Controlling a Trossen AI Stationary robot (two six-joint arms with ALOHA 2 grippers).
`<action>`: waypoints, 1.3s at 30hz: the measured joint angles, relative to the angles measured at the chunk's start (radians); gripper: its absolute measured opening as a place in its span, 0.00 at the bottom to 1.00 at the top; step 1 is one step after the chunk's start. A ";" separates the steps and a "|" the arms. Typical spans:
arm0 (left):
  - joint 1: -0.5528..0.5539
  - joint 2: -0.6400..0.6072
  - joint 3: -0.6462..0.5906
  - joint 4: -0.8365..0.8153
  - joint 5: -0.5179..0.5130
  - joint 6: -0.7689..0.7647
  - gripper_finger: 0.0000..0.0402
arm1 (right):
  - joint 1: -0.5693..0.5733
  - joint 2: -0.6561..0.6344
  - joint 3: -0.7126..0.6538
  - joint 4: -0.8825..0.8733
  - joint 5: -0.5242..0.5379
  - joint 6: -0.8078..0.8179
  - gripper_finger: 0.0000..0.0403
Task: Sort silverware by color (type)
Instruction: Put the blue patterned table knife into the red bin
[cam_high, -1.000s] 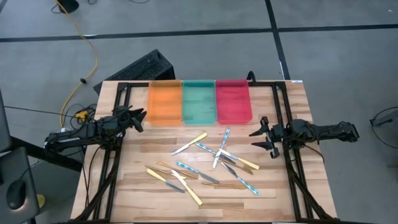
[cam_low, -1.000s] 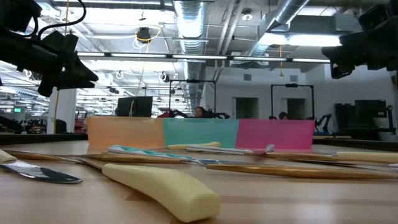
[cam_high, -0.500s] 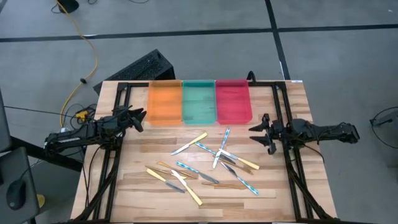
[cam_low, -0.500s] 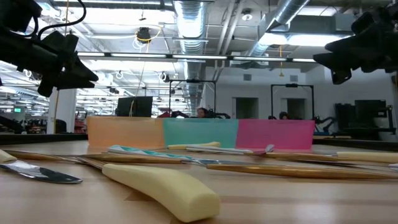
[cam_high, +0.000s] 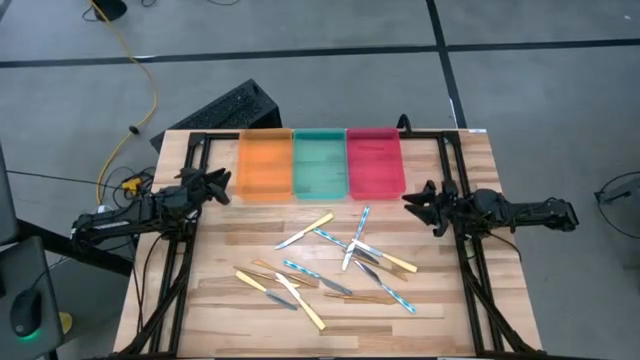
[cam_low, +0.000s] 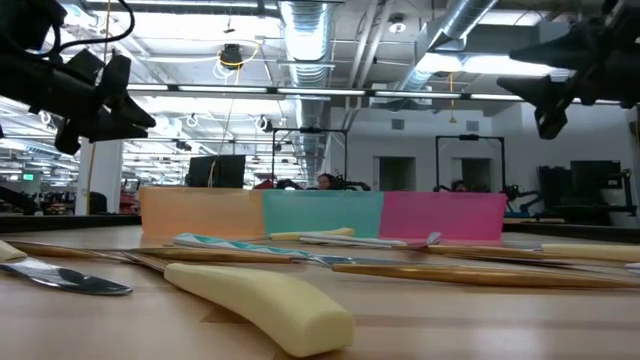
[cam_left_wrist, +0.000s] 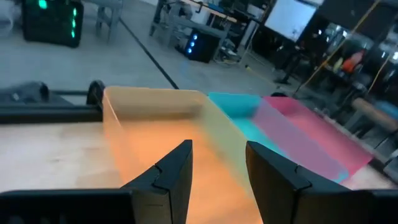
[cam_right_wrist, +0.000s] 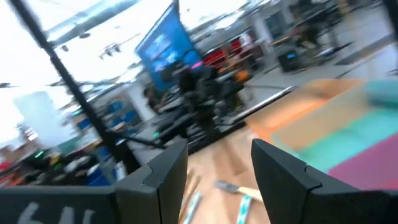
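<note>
**Flat, slick cutlery waits below the trays; both grippers empty**

The silverware (cam_high: 335, 262) lies scattered on the wooden table (cam_high: 470, 170) on the near side of the green tray (cam_high: 319, 164), all of it outside the trays. The green tray sits between an orange tray (cam_high: 264, 165) and a red tray (cam_high: 374, 161) in a row at the table's far edge. Nearest the green tray are a pale yellow-handled knife (cam_high: 306, 231) and a blue-handled piece (cam_high: 356, 236); farther from it, more yellow, bluish and thin bronze pieces cross and overlap.

The left gripper (cam_high: 217, 184) hovers just beside the orange tray's outer side, fingers parted with nothing between them; its wrist view looks straight onto that tray. The right gripper (cam_high: 416, 203) hangs off the red tray's near corner, jaws likewise spread and empty.

These utensils look light and rigid, so weight should be no worry. The trouble is likely their flatness: they lie low on the wood and the shiny blades seem slippery. The thicker handle, seen up close in the low view on a yellow one (cam_low: 262, 298), probably offers the best hold, pinched across its width. Overlapping pieces may drag neighbours, so a loner at the edge of the pile seems the safer first pick.
</note>
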 joint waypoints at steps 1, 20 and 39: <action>0.000 0.000 0.000 0.001 0.000 -0.025 0.33 | 0.000 0.000 0.000 0.000 0.026 -0.001 0.50; 0.000 0.000 0.002 0.051 -0.078 -0.047 0.33 | -0.033 0.002 0.142 -0.010 0.215 -0.206 0.50; 0.000 0.000 0.003 0.407 -0.070 0.241 0.33 | -0.096 0.420 0.554 -0.275 0.269 -0.315 0.50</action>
